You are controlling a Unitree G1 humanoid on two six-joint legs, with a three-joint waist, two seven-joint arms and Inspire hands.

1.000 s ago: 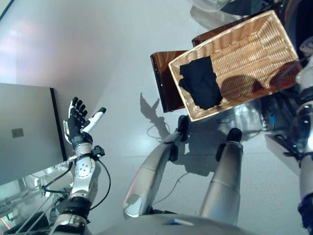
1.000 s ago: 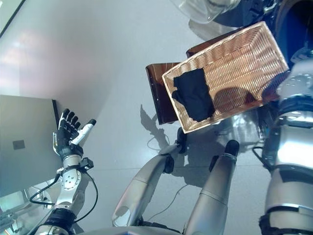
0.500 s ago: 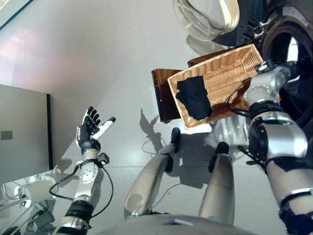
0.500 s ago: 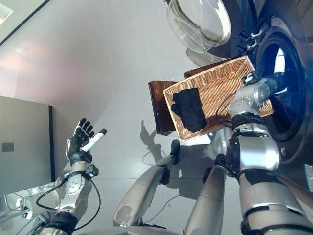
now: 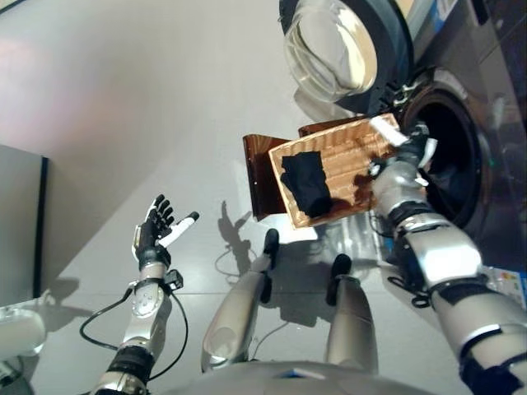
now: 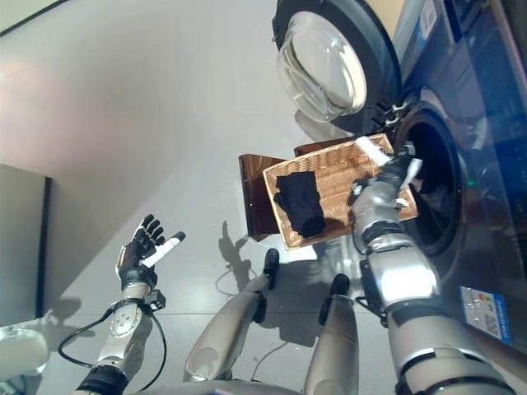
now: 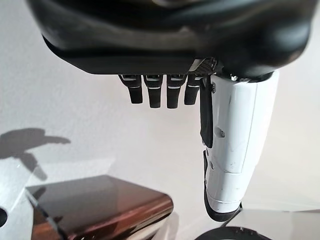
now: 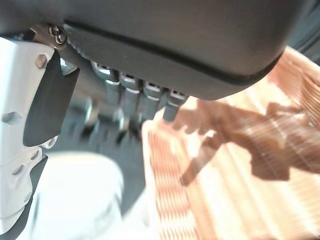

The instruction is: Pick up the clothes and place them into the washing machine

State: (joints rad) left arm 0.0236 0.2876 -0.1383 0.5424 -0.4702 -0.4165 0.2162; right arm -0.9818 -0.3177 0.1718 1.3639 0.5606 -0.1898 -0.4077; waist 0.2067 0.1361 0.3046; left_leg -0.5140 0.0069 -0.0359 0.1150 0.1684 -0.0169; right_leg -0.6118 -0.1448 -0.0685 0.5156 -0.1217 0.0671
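Observation:
A dark garment point(image 5: 306, 183) lies in the left end of a wicker basket point(image 5: 350, 148). The basket rests on a brown stool point(image 5: 257, 177) in front of the washing machine's round drum mouth point(image 5: 449, 160). My right hand point(image 5: 414, 151) reaches over the basket's right end, at the edge of the drum mouth. In the right wrist view its fingers point(image 8: 131, 92) are straight and hold nothing; a blurred white patch point(image 8: 75, 197) and the basket weave point(image 8: 240, 170) show past them. My left hand point(image 5: 155, 233) is raised open over the floor, far to the left.
The washer's glass door point(image 5: 329, 53) stands swung open above the basket. A grey cabinet point(image 5: 18, 218) stands at the left edge. The brown stool point(image 7: 100, 200) also shows in the left wrist view.
The camera has tilted up towards the washing machine. My right arm has swung in from the right edge to the drum mouth. The dark garment stays in the basket.

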